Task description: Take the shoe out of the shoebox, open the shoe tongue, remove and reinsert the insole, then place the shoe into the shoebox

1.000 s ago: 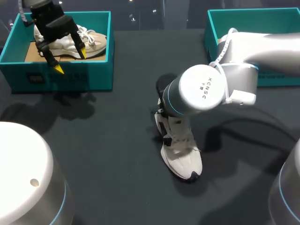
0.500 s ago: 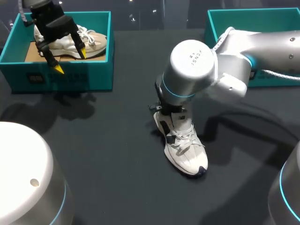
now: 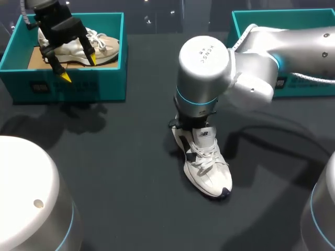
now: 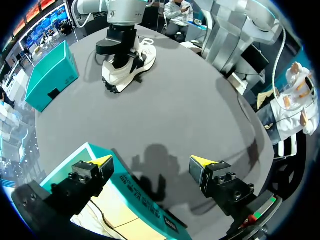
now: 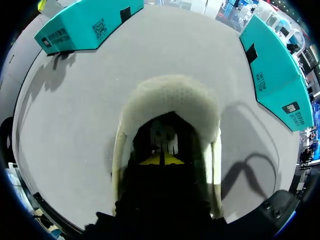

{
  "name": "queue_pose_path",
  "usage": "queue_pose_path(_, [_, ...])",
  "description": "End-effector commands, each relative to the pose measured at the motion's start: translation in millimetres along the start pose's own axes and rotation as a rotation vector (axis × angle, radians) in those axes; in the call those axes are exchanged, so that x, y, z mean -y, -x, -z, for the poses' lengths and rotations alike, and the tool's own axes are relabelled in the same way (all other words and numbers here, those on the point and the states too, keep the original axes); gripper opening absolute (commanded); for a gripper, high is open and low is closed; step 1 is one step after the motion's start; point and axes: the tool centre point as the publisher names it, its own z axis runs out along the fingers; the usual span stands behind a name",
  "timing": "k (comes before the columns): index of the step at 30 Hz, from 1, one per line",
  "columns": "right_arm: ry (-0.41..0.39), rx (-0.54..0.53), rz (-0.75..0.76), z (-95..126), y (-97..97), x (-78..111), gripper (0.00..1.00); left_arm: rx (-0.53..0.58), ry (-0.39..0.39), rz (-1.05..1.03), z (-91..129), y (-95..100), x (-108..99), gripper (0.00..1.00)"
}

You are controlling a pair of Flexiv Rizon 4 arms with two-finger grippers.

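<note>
Two tips of the right gripper (image 5: 161, 159) meet (pressed together) inside the shoe (image 5: 167, 97).

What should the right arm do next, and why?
Probably ease the right gripper slowly up out of the white shoe, checking whether the insole follows. It sits deep in the shoe's opening; the left gripper hangs open over the left shoebox, so nothing steadies the shoe.

You see two shoes: a white shoe (image 3: 205, 164) and a beige shoe (image 3: 102, 46). You also see two teal boxes: a filled shoebox (image 3: 68, 86) and another shoebox (image 3: 285, 21).
</note>
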Motion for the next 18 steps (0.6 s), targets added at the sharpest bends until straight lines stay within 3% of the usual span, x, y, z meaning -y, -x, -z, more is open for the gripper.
queue_pose_path(1, [0.013, -0.055, 0.026, 16.9, 5.8, 15.5, 0.0, -0.002, 0.002, 0.0, 0.6, -0.2, -0.2, 1.0])
queue_pose_path(11, [-0.079, -0.073, 0.053, 33.5, 15.6, 8.1, 0.0, -0.002, 0.002, 0.0, 0.6, -0.2, -0.2, 1.0])
queue_pose_path(18, [-0.148, -0.081, 0.1, 37.2, 10.7, 7.5, 0.0, -0.002, 0.002, 0.0, 0.6, -0.2, -0.2, 1.0])
